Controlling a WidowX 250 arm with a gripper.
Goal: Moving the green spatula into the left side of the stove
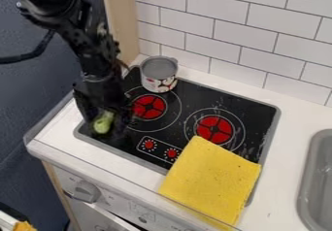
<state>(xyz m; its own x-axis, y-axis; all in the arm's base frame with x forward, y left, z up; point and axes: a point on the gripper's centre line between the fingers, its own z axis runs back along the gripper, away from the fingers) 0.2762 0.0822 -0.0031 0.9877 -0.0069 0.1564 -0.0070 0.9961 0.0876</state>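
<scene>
Camera view shows, at the lower left corner, a bit of orange cloth (pixel 24 226), and above it the black arm (pixel 48 7) coming in from the upper left. A grey knob (pixel 86 191) sits on the front panel, lower left. Left of centre the gripper (pixel 105 126) hangs over the left side of the stove (pixel 250 106), with the rounded green part of the spatula (pixel 102 121) at its lower end; how far open it is, and whether it grips the spatula, cannot be told. A wooden post (pixel 122 19) stands behind, at the top. Right of the gripper come the left burner (pixel 149 107), red, two small red dials (pixel 160 148) below it, and a grey pot (pixel 158 75) upright at the stove's back edge. A yellow cloth (pixel 210 181) lies across the stove's front edge, below the right burner (pixel 214 129). White tiles (pixel 240 26) cover the upper right, and a grey sink (pixel 318 176) is at the right edge.
</scene>
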